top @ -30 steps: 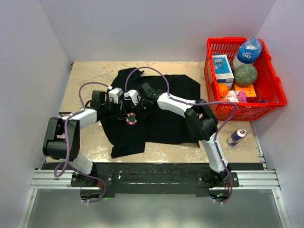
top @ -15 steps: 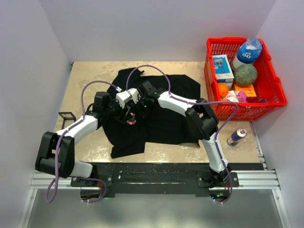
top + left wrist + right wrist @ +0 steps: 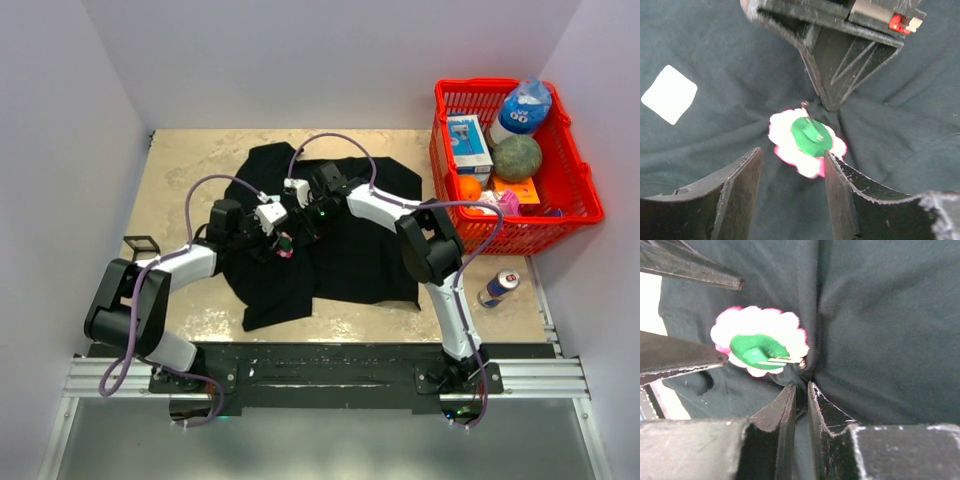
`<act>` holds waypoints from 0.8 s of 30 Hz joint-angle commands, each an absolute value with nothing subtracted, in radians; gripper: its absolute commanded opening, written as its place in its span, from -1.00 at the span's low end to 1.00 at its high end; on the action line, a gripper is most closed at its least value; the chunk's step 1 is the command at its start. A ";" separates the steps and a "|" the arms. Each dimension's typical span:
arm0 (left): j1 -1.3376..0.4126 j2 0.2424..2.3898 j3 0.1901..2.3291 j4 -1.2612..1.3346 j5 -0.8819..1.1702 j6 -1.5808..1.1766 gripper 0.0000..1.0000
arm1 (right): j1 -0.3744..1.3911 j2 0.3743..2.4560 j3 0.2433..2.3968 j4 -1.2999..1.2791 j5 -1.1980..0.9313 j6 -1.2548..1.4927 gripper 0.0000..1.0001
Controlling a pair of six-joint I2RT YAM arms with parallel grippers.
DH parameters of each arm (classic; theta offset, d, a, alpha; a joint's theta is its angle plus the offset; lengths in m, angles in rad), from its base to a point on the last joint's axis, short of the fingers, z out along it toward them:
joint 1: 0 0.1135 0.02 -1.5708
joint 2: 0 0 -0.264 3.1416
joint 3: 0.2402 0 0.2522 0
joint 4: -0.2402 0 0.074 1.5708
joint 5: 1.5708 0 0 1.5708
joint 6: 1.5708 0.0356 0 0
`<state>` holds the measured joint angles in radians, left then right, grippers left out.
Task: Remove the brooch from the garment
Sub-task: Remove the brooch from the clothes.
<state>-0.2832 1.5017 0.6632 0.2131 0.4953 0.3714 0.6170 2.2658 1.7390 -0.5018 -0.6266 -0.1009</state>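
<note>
A mottled beige table (image 3: 190,160) is boxed in by plain white walls: a back wall (image 3: 300,60) on the far side, a left wall (image 3: 60,200) and a right wall (image 3: 612,300). Along its near edge run a black plate (image 3: 320,357) and a silver slotted rail (image 3: 330,380), then a smooth grey surface (image 3: 320,440). The light is soft and even.

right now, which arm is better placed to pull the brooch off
Left. The left gripper is open with a finger each side of the brooch; the right gripper pinches the shirt beside it, probably anchoring the cloth.
</note>
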 commanded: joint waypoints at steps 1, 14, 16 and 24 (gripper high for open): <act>-0.293 1.534 0.718 0.305 0.495 0.482 0.12 | 0.626 2.276 1.767 -0.486 -0.718 -0.063 -0.72; -0.293 1.583 0.753 0.180 0.471 0.520 -0.11 | 0.627 2.284 1.781 -0.445 -0.764 -0.008 -0.82; -0.291 1.585 0.759 0.132 0.466 0.511 -0.33 | 0.630 2.283 1.781 -0.446 -0.759 -0.008 -0.85; -0.288 1.630 0.834 -0.106 0.570 0.425 -0.52 | 0.641 2.263 1.793 -0.449 -0.706 -0.008 -0.95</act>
<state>-0.2893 1.6024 0.7574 0.0315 0.4797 0.4881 0.6258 2.2860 1.7401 -0.4736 -0.7227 -0.0208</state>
